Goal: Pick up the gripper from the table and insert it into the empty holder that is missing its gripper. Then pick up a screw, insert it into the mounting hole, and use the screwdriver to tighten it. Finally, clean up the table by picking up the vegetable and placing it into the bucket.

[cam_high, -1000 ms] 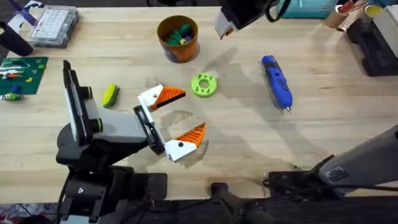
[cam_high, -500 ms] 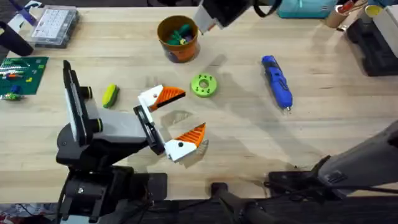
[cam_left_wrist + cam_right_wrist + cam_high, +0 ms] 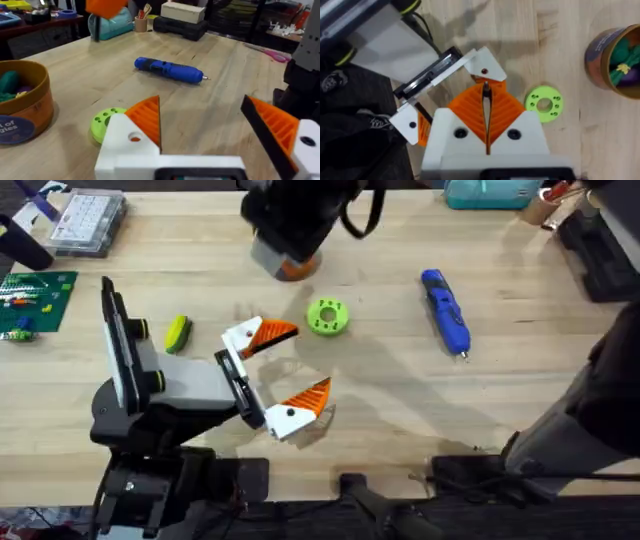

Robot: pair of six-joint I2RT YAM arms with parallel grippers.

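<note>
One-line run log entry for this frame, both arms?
left claw: open, empty, above table | right claw: shut, high near bucket | vegetable: on table | screwdriver: untouched

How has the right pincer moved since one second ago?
Yes. In the overhead view, the right pincer went leftward, from right of the bucket to over it.

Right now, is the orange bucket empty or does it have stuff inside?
Not empty. The bucket has green, yellow and purple pieces inside, seen in the right wrist view. I cannot tell what they are.
</note>
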